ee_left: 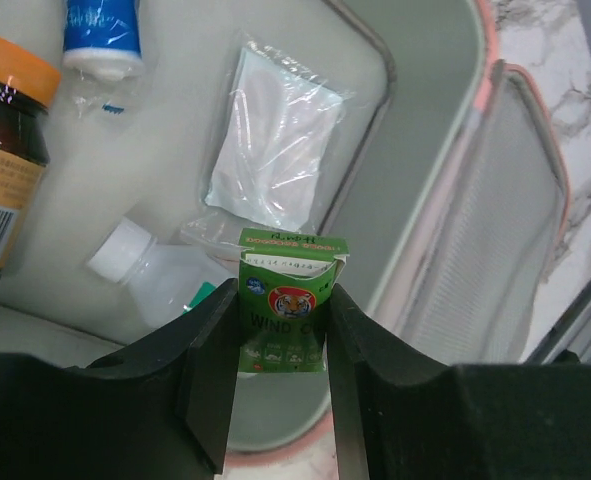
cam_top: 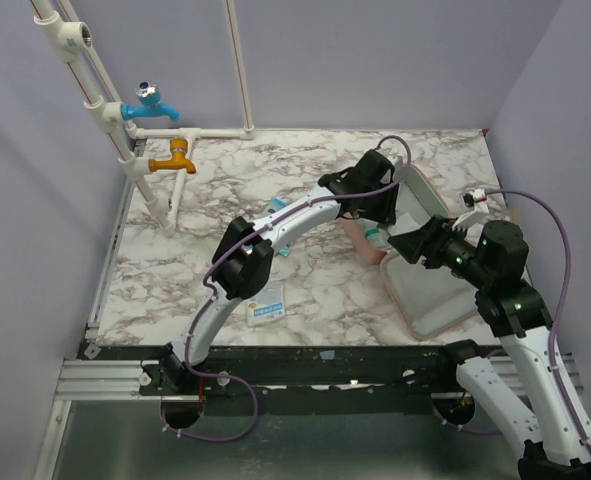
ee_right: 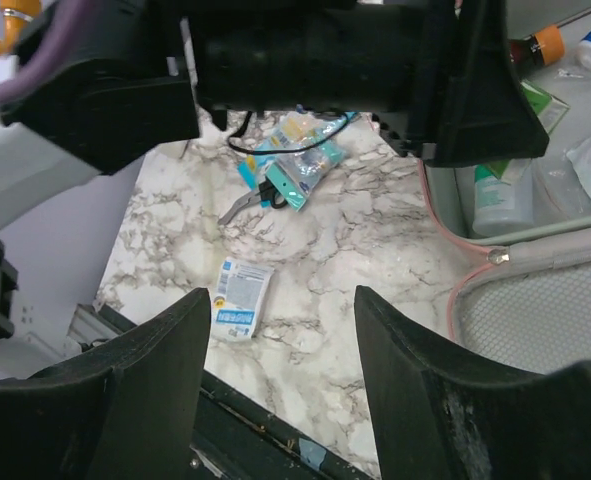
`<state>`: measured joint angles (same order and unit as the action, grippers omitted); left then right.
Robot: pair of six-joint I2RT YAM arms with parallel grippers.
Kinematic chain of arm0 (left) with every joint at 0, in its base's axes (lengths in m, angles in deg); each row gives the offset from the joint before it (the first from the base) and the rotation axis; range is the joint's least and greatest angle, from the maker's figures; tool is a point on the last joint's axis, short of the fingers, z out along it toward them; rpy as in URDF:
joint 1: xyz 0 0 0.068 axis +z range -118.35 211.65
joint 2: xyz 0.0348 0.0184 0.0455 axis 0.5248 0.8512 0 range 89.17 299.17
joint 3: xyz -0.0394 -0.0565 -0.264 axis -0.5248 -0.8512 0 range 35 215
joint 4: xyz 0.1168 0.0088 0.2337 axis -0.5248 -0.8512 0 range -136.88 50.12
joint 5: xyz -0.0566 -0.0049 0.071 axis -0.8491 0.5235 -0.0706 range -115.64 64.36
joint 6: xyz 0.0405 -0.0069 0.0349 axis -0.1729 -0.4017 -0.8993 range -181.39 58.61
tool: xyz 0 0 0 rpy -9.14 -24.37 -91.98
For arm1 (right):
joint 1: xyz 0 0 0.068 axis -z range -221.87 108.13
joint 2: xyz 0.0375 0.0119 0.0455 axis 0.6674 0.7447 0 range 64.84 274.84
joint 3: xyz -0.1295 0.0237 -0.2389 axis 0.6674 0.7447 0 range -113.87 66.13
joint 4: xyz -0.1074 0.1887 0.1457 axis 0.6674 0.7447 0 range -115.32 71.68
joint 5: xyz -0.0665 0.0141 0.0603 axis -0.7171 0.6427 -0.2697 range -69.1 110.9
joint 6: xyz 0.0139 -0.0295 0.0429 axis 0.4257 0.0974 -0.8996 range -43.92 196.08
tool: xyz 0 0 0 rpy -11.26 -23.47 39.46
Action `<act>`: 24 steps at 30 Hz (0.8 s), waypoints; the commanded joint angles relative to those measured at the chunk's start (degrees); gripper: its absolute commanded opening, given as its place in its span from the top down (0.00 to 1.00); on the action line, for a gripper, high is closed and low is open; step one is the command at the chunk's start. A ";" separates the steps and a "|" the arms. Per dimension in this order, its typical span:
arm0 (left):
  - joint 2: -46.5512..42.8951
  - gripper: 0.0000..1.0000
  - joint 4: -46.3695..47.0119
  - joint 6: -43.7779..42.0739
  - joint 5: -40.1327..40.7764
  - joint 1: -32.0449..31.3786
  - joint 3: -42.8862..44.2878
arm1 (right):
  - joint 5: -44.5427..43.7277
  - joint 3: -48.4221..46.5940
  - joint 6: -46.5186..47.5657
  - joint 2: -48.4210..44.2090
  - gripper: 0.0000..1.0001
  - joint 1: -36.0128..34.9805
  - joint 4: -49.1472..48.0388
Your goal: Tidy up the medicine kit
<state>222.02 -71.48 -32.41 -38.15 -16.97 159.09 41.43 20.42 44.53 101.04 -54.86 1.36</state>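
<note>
Marble table (cam_top: 175,270), open medicine kit (ee_left: 435,120) holding brown bottle (ee_left: 5,150) and sachet (ee_left: 275,140), left gripper (ee_left: 283,335) clamping green box (ee_left: 289,265), right gripper (ee_right: 280,350) wide, empty.

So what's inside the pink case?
The pink case holds a brown bottle, a blue bottle, a clear bottle, a white packet, and a green box in the left tool. The tool hides what lies beneath.

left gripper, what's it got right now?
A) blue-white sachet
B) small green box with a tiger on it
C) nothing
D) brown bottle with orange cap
B: the left wrist view shows the left gripper shut on the green box, above the open medicine kit.
</note>
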 commanded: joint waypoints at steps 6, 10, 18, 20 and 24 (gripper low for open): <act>5.38 0.49 3.79 2.52 3.55 -0.25 3.06 | 4.40 -0.11 -0.28 -1.90 0.37 0.22 2.03; 5.63 0.38 5.50 1.17 1.83 -0.28 2.59 | 4.60 0.66 0.14 -2.42 0.36 0.24 2.43; -4.01 0.26 13.02 -1.71 -0.25 -0.18 -7.66 | 8.44 -0.91 4.88 -1.17 0.35 0.20 5.01; -7.34 0.25 13.48 -2.28 1.34 0.05 -10.07 | 9.69 -0.33 5.25 -0.94 0.35 0.25 5.04; -14.40 0.21 14.90 -2.17 2.26 1.19 -15.53 | 14.76 1.75 4.46 0.76 0.34 0.24 3.50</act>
<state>218.55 -61.90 -33.16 -37.38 -16.77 147.55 49.56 20.48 48.07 100.54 -54.86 4.50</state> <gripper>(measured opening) 0.771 0.653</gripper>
